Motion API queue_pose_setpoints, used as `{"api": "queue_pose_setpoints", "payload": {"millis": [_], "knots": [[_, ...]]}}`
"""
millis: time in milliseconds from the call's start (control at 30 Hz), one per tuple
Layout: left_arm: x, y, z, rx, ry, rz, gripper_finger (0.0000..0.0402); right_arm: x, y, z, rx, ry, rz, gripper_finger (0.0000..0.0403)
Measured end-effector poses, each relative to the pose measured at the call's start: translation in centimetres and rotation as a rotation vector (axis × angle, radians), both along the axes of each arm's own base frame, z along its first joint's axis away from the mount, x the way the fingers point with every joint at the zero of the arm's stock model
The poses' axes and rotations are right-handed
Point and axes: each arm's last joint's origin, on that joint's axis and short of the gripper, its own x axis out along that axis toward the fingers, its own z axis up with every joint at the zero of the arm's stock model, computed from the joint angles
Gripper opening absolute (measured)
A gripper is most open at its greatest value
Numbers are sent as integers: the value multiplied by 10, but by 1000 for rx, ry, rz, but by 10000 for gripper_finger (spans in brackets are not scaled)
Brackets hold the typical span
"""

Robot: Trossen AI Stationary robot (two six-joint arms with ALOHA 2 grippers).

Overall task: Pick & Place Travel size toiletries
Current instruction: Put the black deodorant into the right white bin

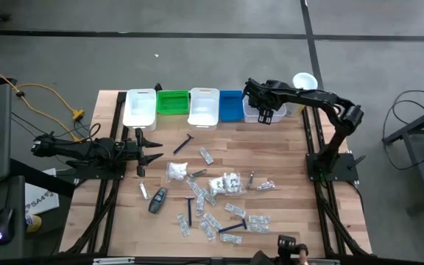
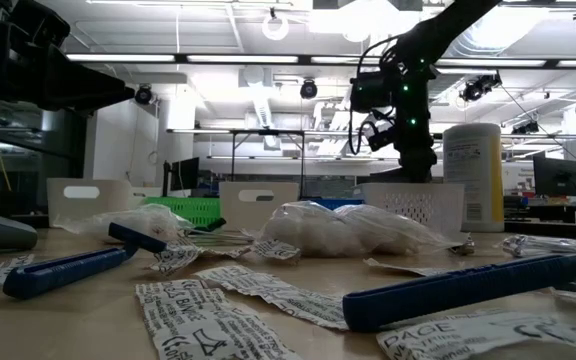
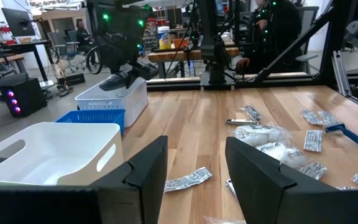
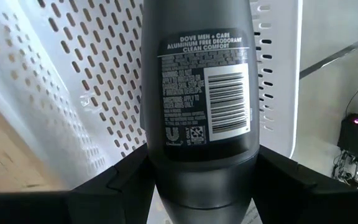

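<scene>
From above, we see the right end effector (image 1: 265,112) hanging over the white perforated plastic basket (image 1: 255,116) at the far edge of the wooden worktop (image 1: 293,169), at the right end of the row of bins. The left end effector (image 1: 144,151) waits near the left edge, fingers apart and empty. Most of the travel toiletries lie loose across the middle and near part of the worktop: clear and white sachets (image 1: 223,182), a dark grey oval container (image 1: 157,199), a thin dark razor (image 1: 182,145).

From worktop height, blue razors (image 2: 68,266) and printed sachets (image 2: 208,315) fill the near ground.

From the left wrist, its two fingers (image 3: 148,171) stand open with nothing between them; the white solid plastic bin (image 3: 48,152) beside it shows nothing inside.

From the right wrist, the end effector clamps a dark grey deodorant stick (image 4: 197,99), held directly above the basket.

We judge the task barely begun: one item is about to be dropped, and nearly the whole scatter remains.
</scene>
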Motion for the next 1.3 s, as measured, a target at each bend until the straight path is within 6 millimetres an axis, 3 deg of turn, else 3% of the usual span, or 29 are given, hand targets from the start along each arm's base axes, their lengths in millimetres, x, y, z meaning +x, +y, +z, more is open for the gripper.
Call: {"api": "queue_pose_setpoints", "payload": {"millis": [367, 667, 867, 967, 1133, 1300], "knots": [[0, 0, 0, 0, 0, 0, 162, -2, 2, -1, 16, 8, -28, 218], [0, 0, 0, 0, 0, 0, 162, -2, 2, 0, 8, -1, -44, 294], [0, 0, 0, 0, -1, 0, 162, -5, 6, 5, 12, -50, -126, 304], [0, 0, 0, 0, 0, 0, 162, -11, 12, 17, 41, -105, -171, 299], [0, 0, 0, -1, -2, 3, 162, -21, 26, 48, 132, -349, -251, 292], [0, 1, 0, -56, -11, 27, 162, -27, 52, 76, 205, -510, -234, 290]]}}
